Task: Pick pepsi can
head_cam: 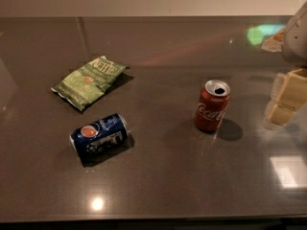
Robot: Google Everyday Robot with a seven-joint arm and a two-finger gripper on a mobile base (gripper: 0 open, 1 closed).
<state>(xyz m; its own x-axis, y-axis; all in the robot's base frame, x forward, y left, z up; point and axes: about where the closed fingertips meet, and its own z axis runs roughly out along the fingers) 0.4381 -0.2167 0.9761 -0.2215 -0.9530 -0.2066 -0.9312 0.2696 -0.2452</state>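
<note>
Approach stage: the gripper (287, 99) hangs right of the Coca-Cola can (211, 105), spread open. Next, reach left past that can to the toppled pepsi can (100, 133)

Between the hand (284, 101), at the desk's (192, 186) right edge, and the pepsi can (100, 133), the red can (212, 105) is found; bare desk is left in front.
</note>
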